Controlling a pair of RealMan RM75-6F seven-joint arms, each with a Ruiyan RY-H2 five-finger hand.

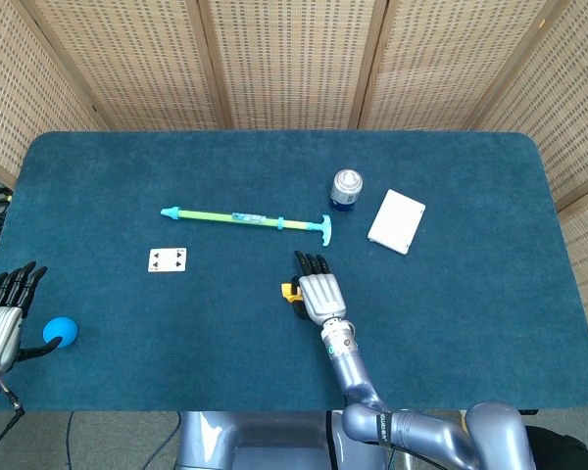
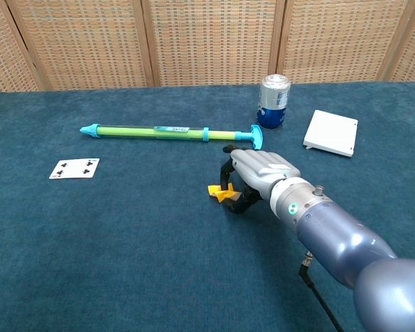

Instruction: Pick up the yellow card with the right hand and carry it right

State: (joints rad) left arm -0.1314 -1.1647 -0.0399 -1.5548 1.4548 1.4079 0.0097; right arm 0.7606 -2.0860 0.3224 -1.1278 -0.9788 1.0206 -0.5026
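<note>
Pinching the yellow card (image 2: 218, 192) between curled fingers (image 2: 229, 173), the right hand (image 2: 257, 174) crumples it on the table (image 2: 124, 249) mid-surface, probably for lifting. Near the front-left corner, the left hand (image 1: 2, 313) idles, fingers apart.

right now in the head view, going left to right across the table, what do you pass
left hand → blue ball → playing card → green and blue stick → yellow card held by the right hand → can → white box
</note>
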